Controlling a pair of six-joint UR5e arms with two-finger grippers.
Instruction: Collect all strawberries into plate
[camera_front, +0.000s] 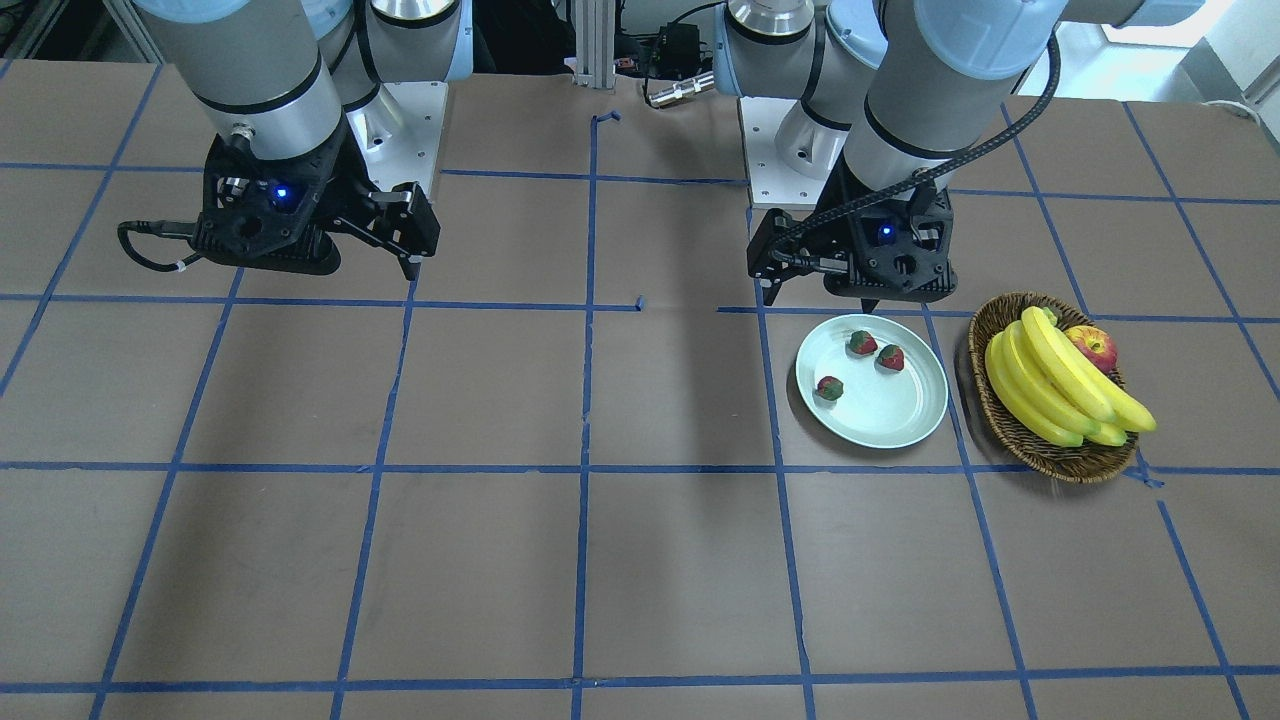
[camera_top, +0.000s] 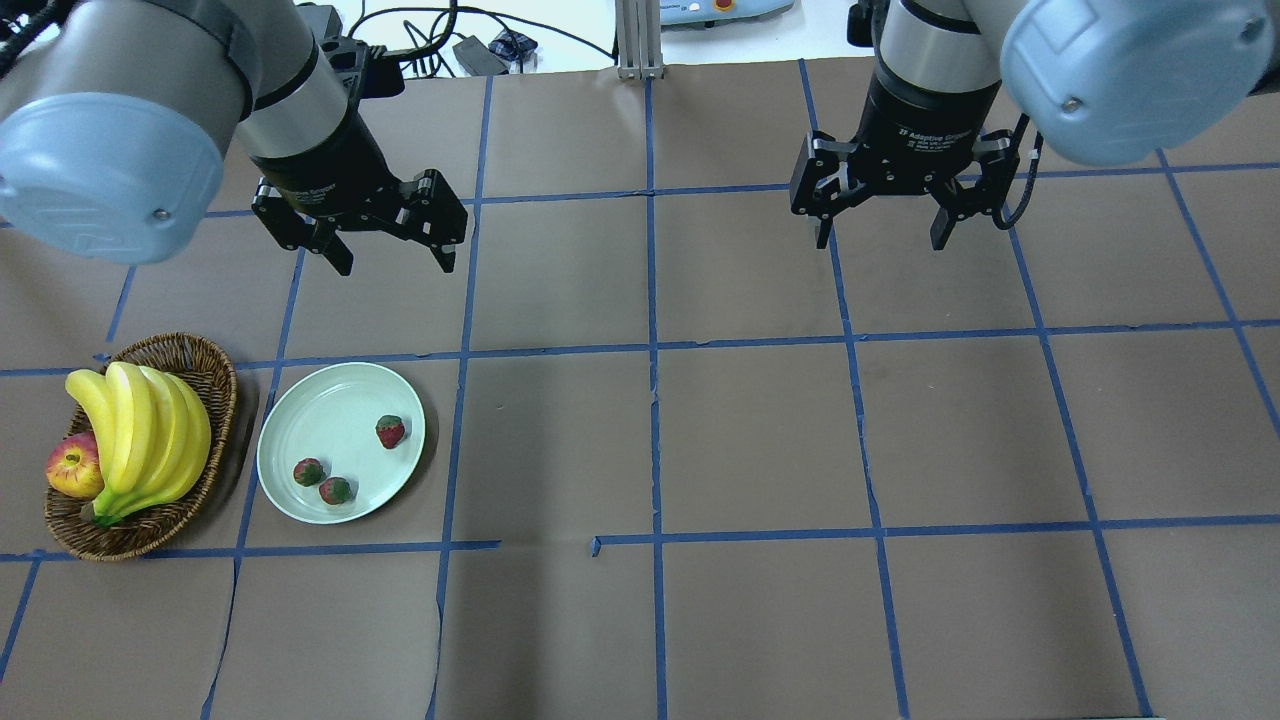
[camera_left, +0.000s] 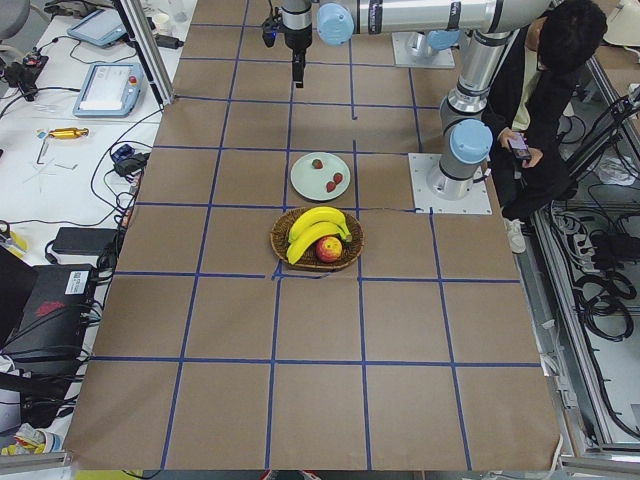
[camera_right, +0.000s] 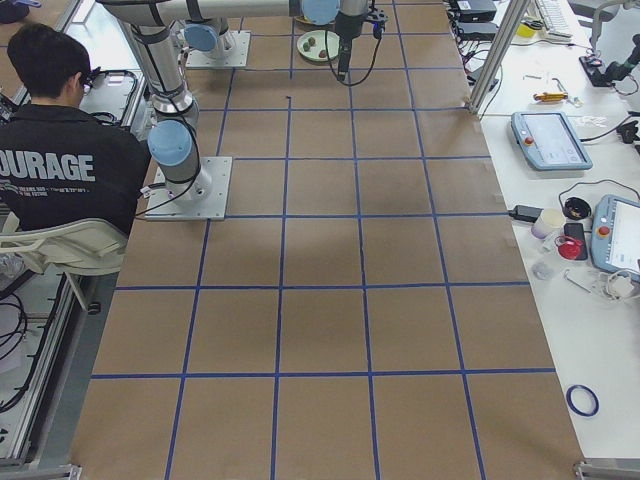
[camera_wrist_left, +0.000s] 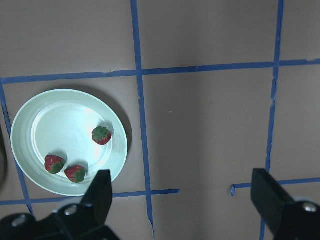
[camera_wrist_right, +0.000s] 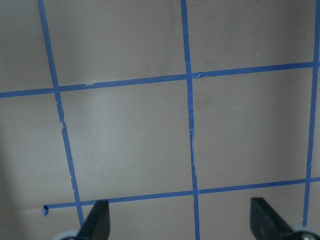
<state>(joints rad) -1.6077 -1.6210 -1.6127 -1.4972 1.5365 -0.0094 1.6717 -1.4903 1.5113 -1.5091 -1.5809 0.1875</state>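
Three strawberries lie in the pale mint-green plate at the table's left: one near the right rim and two close together at the near side. The left wrist view shows the plate with all three strawberries in it. My left gripper is open and empty, hovering beyond the plate and apart from it. My right gripper is open and empty over bare table at the far right.
A brown wicker basket with bananas and a red-yellow apple stands just left of the plate. A seated person is behind the robot's base. Blue tape lines grid the brown table.
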